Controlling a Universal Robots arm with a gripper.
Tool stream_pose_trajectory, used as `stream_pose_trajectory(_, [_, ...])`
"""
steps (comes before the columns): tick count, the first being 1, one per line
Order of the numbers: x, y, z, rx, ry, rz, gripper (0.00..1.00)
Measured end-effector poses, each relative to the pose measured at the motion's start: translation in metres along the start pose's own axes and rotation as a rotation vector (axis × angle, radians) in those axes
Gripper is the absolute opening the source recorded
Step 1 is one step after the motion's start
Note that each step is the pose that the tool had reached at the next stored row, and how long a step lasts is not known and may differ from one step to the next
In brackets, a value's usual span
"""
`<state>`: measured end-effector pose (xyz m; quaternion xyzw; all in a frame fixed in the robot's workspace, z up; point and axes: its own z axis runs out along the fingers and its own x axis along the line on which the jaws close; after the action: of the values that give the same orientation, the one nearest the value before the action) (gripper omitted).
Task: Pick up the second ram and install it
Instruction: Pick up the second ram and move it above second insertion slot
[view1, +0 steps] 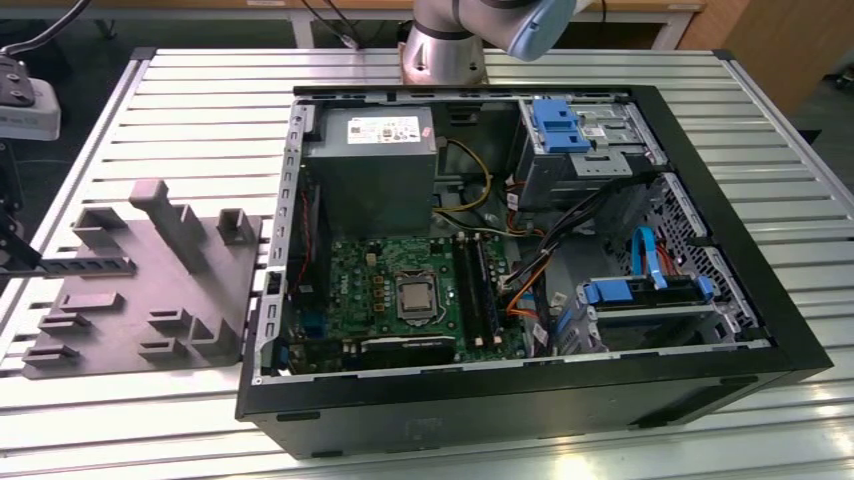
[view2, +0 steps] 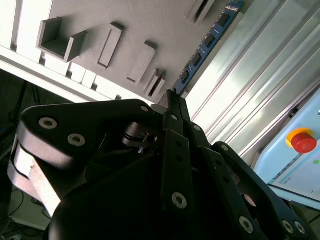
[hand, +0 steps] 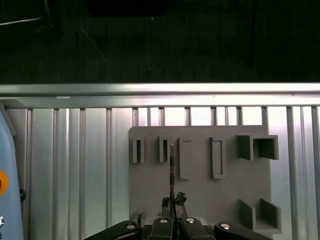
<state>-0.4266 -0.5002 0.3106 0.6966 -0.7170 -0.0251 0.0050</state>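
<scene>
fingers (view2: 176, 150) clamped on the second ram (view2: 207, 42) at the grey holder (hand: 200, 200); best held square and firm, no twisting.

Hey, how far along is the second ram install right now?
Pickup looks done: the gripper is shut on the second ram, over the gray fixture. Installing is left: it is not yet at the memory slots of the motherboard.

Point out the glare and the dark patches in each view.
Exterior view: even light, though the computer case interior is shaded. Second wrist view: the gripper holding the memory stick looks dark against the bright table. First wrist view: glare on the table's rail, darkness beyond.
</scene>
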Motion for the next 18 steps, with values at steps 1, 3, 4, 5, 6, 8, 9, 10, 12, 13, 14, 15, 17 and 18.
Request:
stream_pose_trajectory(1, [0.0, 0.0, -0.0005, 0.0, 0.0, 0.0, 0.12])
stream_pose_trajectory(3, [-0.0001, 0.0001, -0.0015, 0.0001, 0.0, 0.0, 0.12])
stream_pose_trajectory(4, [-0.0001, 0.0001, -0.0022, 0.0001, 0.0, 0.0, 0.12])
stream_pose_trajectory(5, [-0.0001, 0.0001, -0.0027, 0.0001, 0.0, 0.0, 0.12])
stream_pose_trajectory(6, [-0.0001, 0.0001, -0.0032, 0.0001, 0.0, 0.0, 0.12])
stream_pose_trajectory(8, [-0.0001, 0.0002, -0.0041, 0.0002, -0.0001, 0.0, 0.12])
stream_pose_trajectory(9, [-0.0002, 0.0002, -0.0046, 0.0002, -0.0001, 0.0, 0.12])
stream_pose_trajectory(10, [-0.0002, 0.0002, -0.0052, 0.0001, 0.0, 0.0, 0.12])
stream_pose_trajectory(12, [-0.0002, 0.0003, -0.0061, 0.0002, -0.0001, 0.0, 0.12])
stream_pose_trajectory(13, [-0.0002, 0.0003, -0.0061, 0.0003, -0.0002, 0.0, 0.12])
stream_pose_trajectory(14, [-0.0002, 0.0003, -0.0063, 0.0001, -0.0001, 0.0, 0.12])
stream_pose_trajectory(15, [-0.0002, 0.0003, -0.0063, 0.0002, -0.0001, 0.0, 0.12])
stream_pose_trajectory(17, [-0.0002, 0.0003, -0.0065, 0.0001, 0.0, 0.0, 0.12])
stream_pose_trajectory(18, [-0.0002, 0.0003, -0.0067, 0.0, 0.0, 0.0, 0.12])
